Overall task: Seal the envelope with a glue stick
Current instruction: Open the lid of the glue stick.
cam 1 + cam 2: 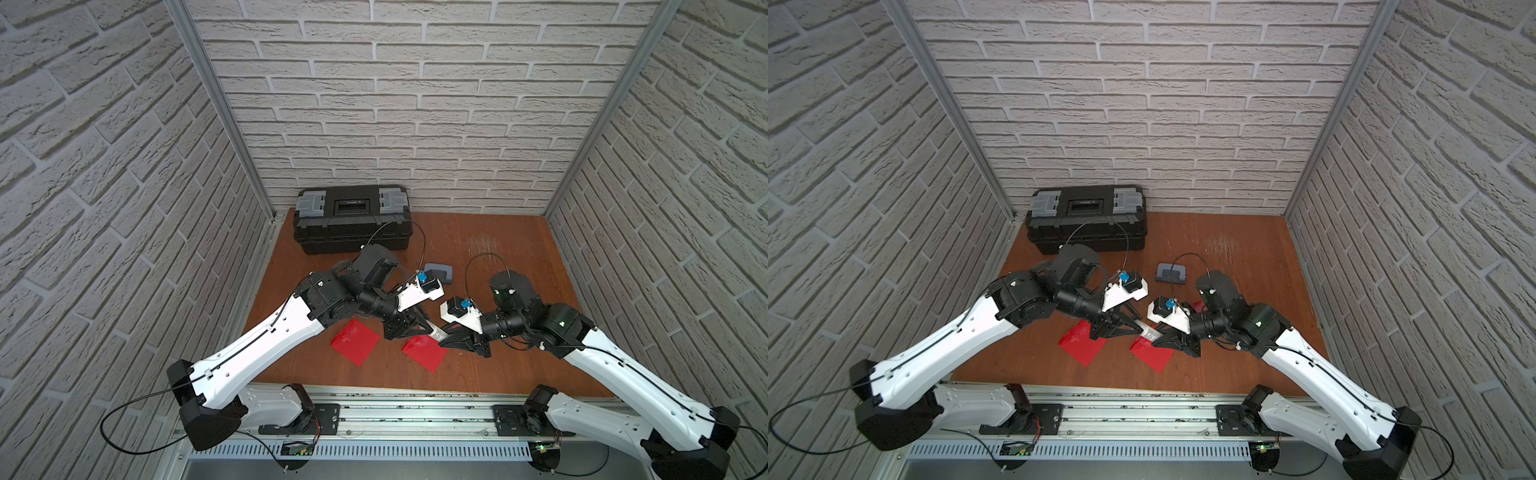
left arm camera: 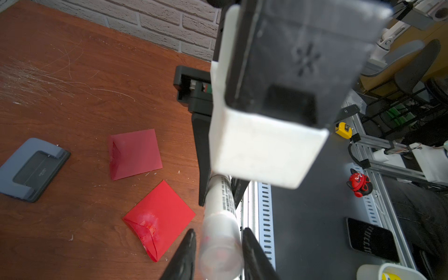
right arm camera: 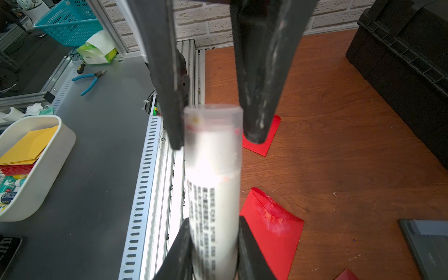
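white glue stick (image 3: 213, 169) (capped) seems clamped at the body end by the right gripper.

Soft, even light; faint shadows on the surface (image 1: 498, 241). Both top views bow the brick walls (image 1: 104, 166) at the edges. In both wrist views the glue stick (image 3: 213, 157) is blurred, glaring white.

- The left arm (image 1: 266, 345) stretches toward the glue stick (image 3: 213, 169). The left end effector (image 2: 218, 232) has a finger close on each side of the cap end; whether they grip it is unclear.
- The right arm (image 1: 623, 365) reaches in from the opposite side, and the right end effector (image 3: 213, 220) is clamped on the stick's body.
- The two end effectors face each other along the stick.
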You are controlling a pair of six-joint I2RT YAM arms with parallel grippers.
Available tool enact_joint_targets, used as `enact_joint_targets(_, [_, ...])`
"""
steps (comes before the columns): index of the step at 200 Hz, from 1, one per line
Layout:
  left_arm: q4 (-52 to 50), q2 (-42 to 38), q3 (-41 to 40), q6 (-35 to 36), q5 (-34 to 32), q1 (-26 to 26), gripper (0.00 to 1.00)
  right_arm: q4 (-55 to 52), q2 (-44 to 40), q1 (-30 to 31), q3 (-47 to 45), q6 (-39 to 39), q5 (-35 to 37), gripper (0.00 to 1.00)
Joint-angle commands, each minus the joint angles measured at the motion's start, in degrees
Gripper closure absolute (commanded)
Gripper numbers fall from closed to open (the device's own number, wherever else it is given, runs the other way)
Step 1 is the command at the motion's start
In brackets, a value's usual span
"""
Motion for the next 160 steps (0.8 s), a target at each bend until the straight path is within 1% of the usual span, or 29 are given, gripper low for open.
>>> enact_joint_targets(1, [-0.8, 0.4, 1.7, 1.3, 0.4, -0.4, 0.73, 1.5, -0.4, 0.7, 1.5, -0.1, -0.7, 0.97])
enact_joint_targets(27, [-0.3, -0.1, 1.5, 0.9, -1.0, -0.3, 0.81, 1.3, -1.2, 0.9, 1.2, 0.1, 3.3, 0.97])
enact_joint_targets(47, [-0.1, -0.3, 1.6, -1.0, -3.8, -0.4, 0.87, 1.1, -2.3, 1.0, 0.6, 0.0, 7.5, 0.97])
enact_joint_targets(71, [-3.2, 0.7, 3.0, -4.4, -8.0, 0.2, 0.89, 0.6, -3.8, 1.2, 0.0, -0.8, 12.5, 0.97])
enact_joint_targets(85, [-3.7, 0.8, 3.0, -7.4, -8.3, 0.8, 0.91, 0.4, -4.5, 1.1, -0.3, -1.2, 14.9, 0.97])
enact_joint_targets(104, [-2.6, 0.0, 2.1, -11.2, -6.7, 1.5, 0.92, 0.2, -5.5, 1.2, -0.8, -2.0, 16.1, 0.97])
enact_joint_targets(126, [-0.6, -1.3, 1.2, -15.7, -4.4, 2.4, 0.93, -0.3, -6.0, 1.2, -0.7, -2.8, 15.5, 0.97])
enact_joint_targets(160, [0.0, -2.6, 1.2, -19.9, -4.8, 4.0, 0.94, -0.2, -6.9, 1.3, -1.0, -3.1, 15.4, 0.97])
